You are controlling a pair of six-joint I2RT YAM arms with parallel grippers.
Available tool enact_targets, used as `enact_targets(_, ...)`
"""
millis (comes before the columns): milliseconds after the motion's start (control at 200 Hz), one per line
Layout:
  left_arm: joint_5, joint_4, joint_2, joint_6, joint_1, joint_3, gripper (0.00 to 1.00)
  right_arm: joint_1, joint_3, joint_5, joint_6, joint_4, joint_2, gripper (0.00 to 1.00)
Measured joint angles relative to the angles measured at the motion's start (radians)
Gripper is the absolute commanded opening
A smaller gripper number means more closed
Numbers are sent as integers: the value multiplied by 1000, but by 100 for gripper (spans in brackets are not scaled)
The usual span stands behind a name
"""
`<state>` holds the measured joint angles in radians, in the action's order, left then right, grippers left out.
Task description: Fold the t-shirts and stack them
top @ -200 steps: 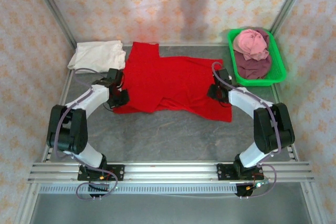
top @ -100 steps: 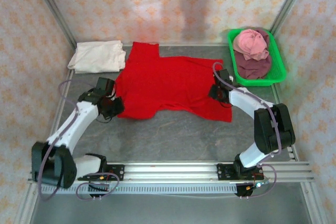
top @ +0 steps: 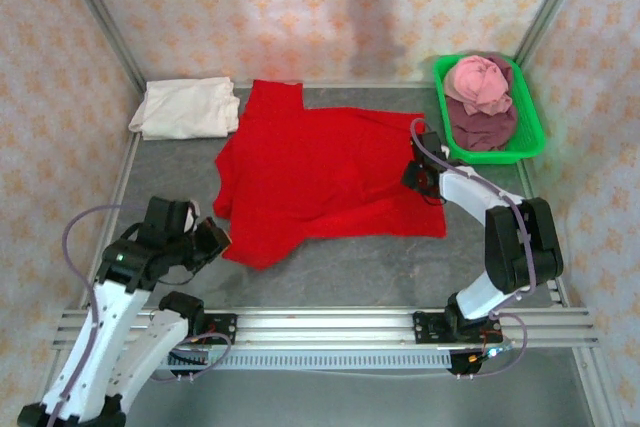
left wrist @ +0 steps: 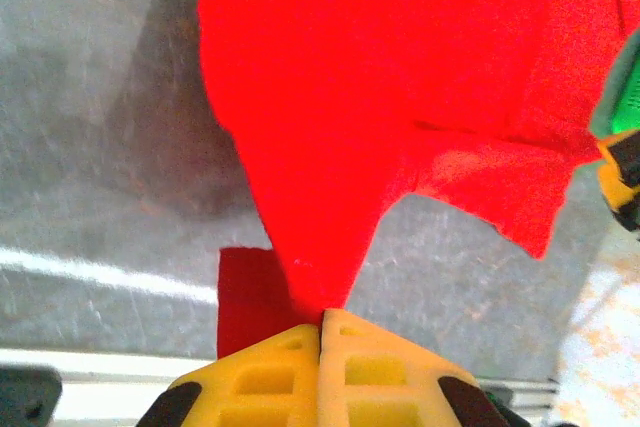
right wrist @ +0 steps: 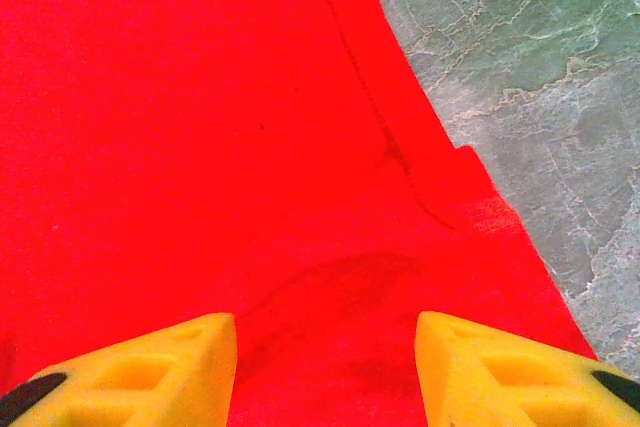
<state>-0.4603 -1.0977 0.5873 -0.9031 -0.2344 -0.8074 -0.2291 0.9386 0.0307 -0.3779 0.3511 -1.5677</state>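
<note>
- The left claw (top: 208, 239) has drawn back toward the near rail since a second ago, dragging a corner of the red t-shirt (top: 320, 172) with it. The right claw (top: 414, 175) has barely shifted.
- The left claw's jaws are clenched on that corner. Ahead of it the cloth fans out in a taut, lifted wedge.
- The right claw stands parted over the shirt's opposite edge, with cloth lying flat beneath and between its fingers and nothing pinched.
- The shirt looks light, limp and stretchy. It should follow any pull, crease wherever it goes slack, and slide over the grey table (top: 330, 267).
- Hems, sleeve ends and corners seem the surest holds, while a pinch mid-panel would likely only bunch it.
- Far beyond the left claw lies a folded cream t-shirt (top: 185, 107), just beside the red one's far corner.
- Beyond the right claw and to its right, a green tray (top: 495, 155) holds a pink t-shirt (top: 478, 82) on a maroon t-shirt (top: 482, 125).
- Nothing rests on the red cloth, but the right arm reaching over its edge could hinder a fold from that side.
</note>
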Motion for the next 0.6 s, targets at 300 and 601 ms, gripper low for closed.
enact_targets(300,-36,-53,-298,-198,-60,196,32,0,0,4,-3,0,30,53)
enact_targets(601,-20,-18,-29,-76,-60,-84,49,0,1,3,-3,1,39,55)
